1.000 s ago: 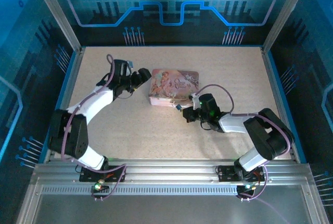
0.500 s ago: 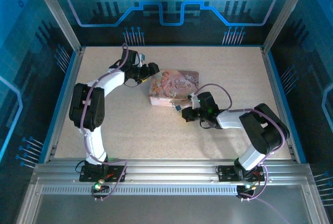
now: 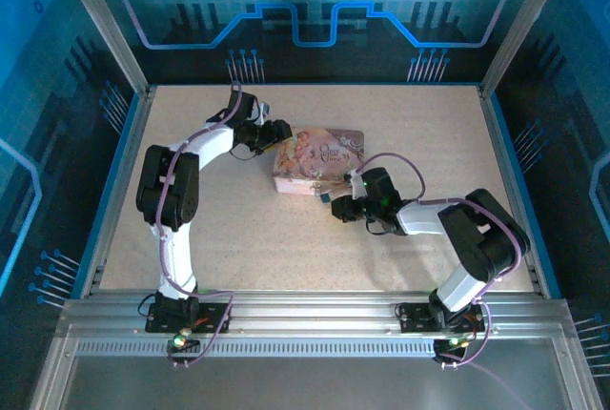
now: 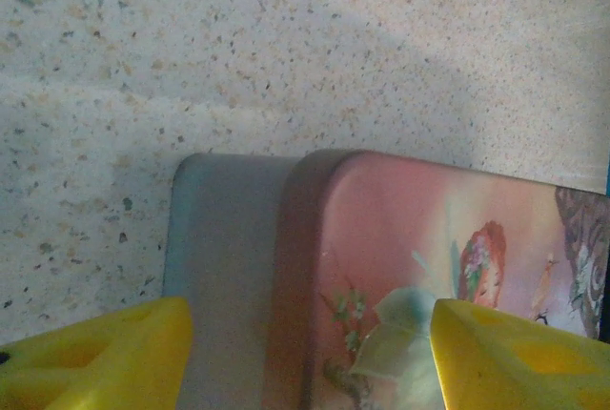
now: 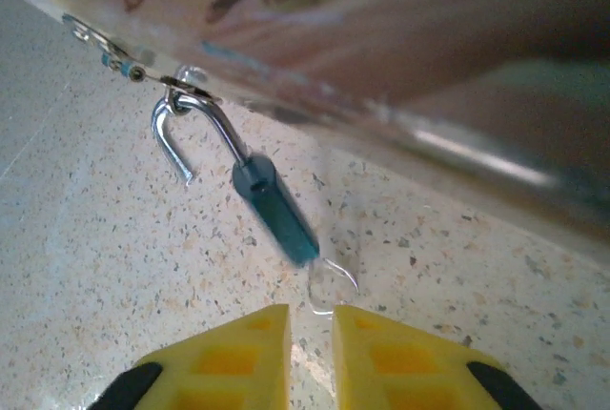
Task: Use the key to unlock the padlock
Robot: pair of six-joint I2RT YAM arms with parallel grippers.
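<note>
Two pincers are mine, and the right pincer is the one doing the lock work. Its jaws stand a narrow slit apart and pinch nothing. Just ahead of its tips, almost touching them, a thin wiry loop sticks out of the near end of the padlock. I take that loop for the key, seated in the keyhole, though it is too fine to be sure.

The blue-teal body slants away from the pincer, up and to the left. At its far end the shackle hooks through the hasp on the tin box. One leg of the shackle hangs free, clear of the body, so I judge the lock already sprung. What may be left is slipping it off the hasp and perhaps drawing the key out. Below it all lies the speckled surface.

My left pincer is spread wide over the far end of the box, one finger outside the wall and the other above the lid. I cannot tell whether either finger touches the box.
</note>
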